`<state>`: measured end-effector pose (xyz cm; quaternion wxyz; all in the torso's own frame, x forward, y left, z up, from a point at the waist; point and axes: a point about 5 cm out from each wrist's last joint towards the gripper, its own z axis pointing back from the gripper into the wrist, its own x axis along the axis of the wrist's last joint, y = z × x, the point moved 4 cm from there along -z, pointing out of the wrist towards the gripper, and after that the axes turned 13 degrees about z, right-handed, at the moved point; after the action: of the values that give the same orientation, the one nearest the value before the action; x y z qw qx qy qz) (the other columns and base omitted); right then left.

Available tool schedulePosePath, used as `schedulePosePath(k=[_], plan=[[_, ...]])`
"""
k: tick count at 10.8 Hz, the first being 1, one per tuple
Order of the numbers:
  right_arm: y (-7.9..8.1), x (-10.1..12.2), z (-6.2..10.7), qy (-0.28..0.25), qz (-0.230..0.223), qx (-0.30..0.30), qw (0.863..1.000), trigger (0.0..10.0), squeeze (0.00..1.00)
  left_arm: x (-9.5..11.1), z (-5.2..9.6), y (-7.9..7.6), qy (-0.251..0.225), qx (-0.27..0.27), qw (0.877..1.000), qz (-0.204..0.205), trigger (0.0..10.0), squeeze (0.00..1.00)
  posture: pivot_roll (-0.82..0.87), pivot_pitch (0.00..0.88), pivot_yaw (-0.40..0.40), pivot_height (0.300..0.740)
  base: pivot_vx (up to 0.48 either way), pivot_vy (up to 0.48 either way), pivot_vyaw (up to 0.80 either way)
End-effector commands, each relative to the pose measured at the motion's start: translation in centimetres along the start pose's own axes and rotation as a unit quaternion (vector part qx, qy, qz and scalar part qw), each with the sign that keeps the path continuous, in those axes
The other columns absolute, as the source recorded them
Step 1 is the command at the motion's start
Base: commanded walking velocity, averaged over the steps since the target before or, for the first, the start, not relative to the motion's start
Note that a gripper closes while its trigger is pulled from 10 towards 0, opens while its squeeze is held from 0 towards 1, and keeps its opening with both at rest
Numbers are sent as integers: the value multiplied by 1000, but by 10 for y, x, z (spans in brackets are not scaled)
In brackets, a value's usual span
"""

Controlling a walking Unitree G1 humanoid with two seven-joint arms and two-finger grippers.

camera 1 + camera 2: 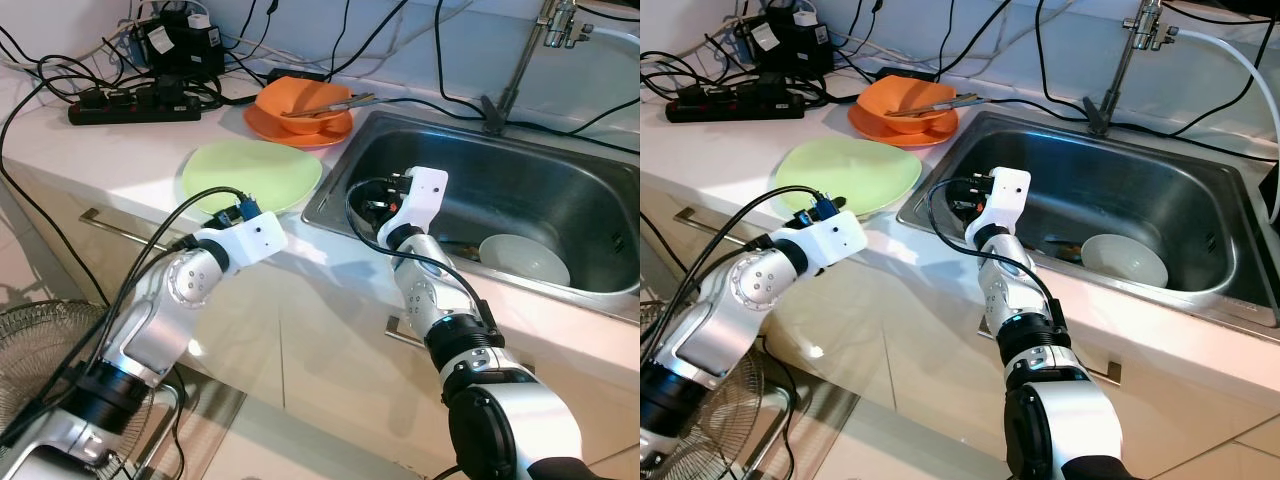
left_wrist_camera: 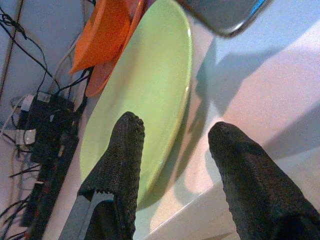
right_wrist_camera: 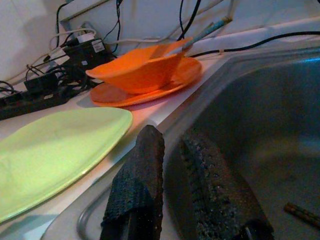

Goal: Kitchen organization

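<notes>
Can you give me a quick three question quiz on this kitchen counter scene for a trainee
1. True or false: the green plate lies inside the sink.
2. Which arm reaches over the sink's edge? A left B right
3. Fill in: the orange bowl sits on an orange ____.

Key:
1. False, it lies on the counter beside the sink.
2. B, the right gripper; the left gripper has open jaws at the green plate's rim.
3. plate.

Left gripper (image 2: pixel 175 150) spread apart; right gripper (image 3: pixel 172 165) nearly closed, both reaching forward.
</notes>
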<state>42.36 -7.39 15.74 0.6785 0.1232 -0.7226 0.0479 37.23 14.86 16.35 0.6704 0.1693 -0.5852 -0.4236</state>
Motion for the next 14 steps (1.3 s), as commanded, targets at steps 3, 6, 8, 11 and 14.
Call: schedulePosePath(k=[3,6,8,11,14], plan=[[-7,0,3,-3,-6,-10,1000,10000,0,-12,-4,7,38,-6,998,-57,10000,0,277,0,-20,740,0,0,0],[-6,-1,5,-3,-7,-13,1000,10000,0,-17,-12,17,61,-13,993,-104,10000,0,260,0,-10,740,0,0,0],[-5,-1,6,-3,-9,-14,1000,10000,0,-21,-20,21,76,-25,987,-136,10000,0,242,0,-3,740,0,0,0],[-6,0,8,-4,-8,-16,1000,10000,0,-27,-31,21,91,-29,981,-171,10000,0,221,0,0,740,0,0,0],[-7,0,9,-3,-7,-19,1000,10000,0,-31,-41,16,97,-25,976,-191,10000,0,209,0,0,740,0,0,0]])
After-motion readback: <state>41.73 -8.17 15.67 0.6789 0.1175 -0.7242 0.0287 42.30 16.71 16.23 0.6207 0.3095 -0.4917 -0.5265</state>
